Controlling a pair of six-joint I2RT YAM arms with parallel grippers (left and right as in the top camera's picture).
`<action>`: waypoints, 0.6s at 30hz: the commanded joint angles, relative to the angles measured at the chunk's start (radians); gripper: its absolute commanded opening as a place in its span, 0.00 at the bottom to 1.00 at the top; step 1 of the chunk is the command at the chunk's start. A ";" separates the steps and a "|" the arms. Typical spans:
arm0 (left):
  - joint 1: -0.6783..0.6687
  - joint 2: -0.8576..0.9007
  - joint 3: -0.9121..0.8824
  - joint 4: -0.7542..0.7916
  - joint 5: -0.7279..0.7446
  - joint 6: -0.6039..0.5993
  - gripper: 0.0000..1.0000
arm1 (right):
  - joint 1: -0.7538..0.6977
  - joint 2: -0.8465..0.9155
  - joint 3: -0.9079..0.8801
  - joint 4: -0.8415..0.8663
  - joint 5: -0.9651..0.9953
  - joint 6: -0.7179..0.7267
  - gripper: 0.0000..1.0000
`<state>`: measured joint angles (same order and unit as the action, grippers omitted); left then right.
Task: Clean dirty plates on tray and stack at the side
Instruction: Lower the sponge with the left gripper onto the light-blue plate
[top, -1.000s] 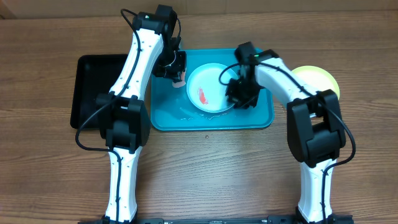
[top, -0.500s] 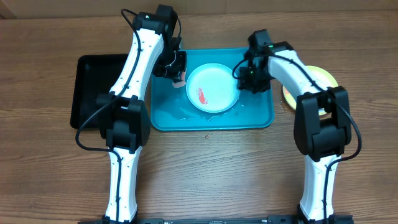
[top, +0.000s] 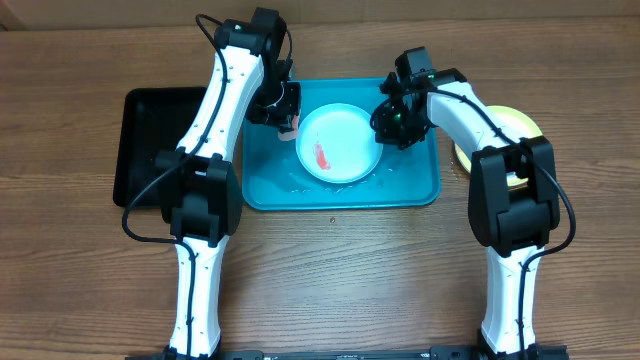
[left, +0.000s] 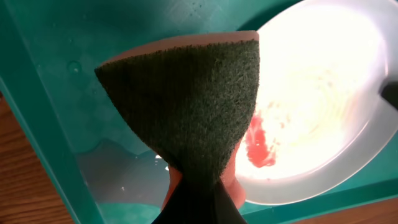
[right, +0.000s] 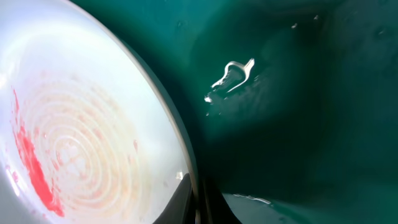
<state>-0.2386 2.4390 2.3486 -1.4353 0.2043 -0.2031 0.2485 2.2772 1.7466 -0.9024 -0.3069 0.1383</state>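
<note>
A black tray (top: 150, 140) sat at the far left, outside the work. Just right of it, the left gripper (top: 286, 116) hung over the left end of the turquoise tray (top: 420, 190), its jaws pinching the narrow end of a sponge (left: 186, 99) so that the dark green scouring face fanned out above the tray floor. The sponge was near the white plate (top: 345, 130) and, in the left wrist view, overlapped its rim. A little water (left: 118, 168) pooled on the tray floor beside it.

The white plate lay flat in the middle of the turquoise tray, with 1 red smear (top: 321, 155) left of its centre. The right gripper (top: 396, 122) stood at the plate's right edge; its jaws were close together with the rim running toward them, but whether they actually pinched it could not be told. A yellow-green plate (top: 505, 122) rested on the table at the far right, partly behind that arm.

The step in hand looked like scrubbing the white plate. The next move probably called for steadying the rim and bringing the sponge across onto the smear.
</note>
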 joint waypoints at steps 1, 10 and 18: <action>-0.013 -0.006 -0.005 0.005 -0.002 -0.007 0.04 | 0.026 0.023 0.015 -0.023 -0.014 0.113 0.04; -0.058 -0.006 -0.019 0.053 -0.038 -0.006 0.04 | 0.110 0.023 0.006 -0.019 0.114 0.381 0.04; -0.100 -0.006 -0.082 0.060 -0.208 -0.071 0.04 | 0.109 0.023 0.006 0.007 0.115 0.389 0.04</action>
<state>-0.3317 2.4390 2.2963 -1.3758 0.1112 -0.2150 0.3630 2.2768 1.7493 -0.8913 -0.2443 0.4984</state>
